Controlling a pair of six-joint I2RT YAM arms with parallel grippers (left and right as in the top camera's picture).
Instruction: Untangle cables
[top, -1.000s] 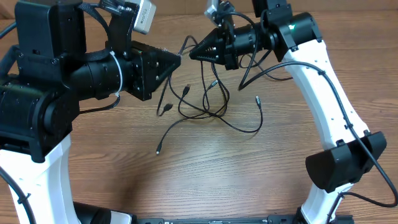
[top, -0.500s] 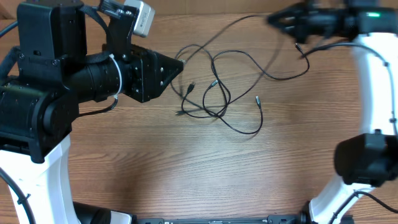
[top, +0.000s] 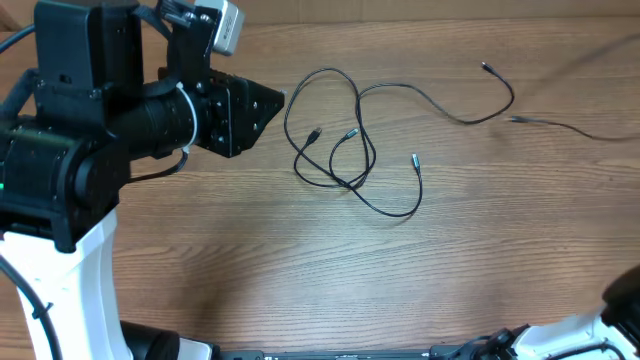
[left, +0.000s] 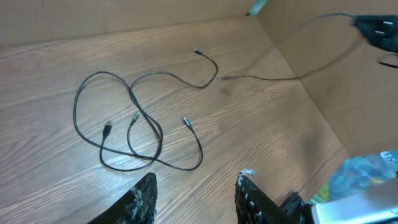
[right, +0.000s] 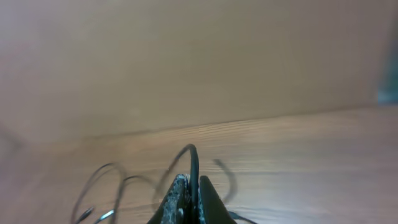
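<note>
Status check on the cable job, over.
Left gripper open, empty. Right gripper shut on one cable. Other cables lie loosely looped on table. Nothing in the way.

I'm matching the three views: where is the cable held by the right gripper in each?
Overhead: held cable lies upper right, blurred, running off the right edge.
Left wrist: upper right, a thin line rising to the right gripper.
Right wrist: bottom centre, arching from between the shut fingers.
Landmark: the tangle, left of the cable's free end in overhead and left wrist; right wrist shows only blurred loops.
</note>
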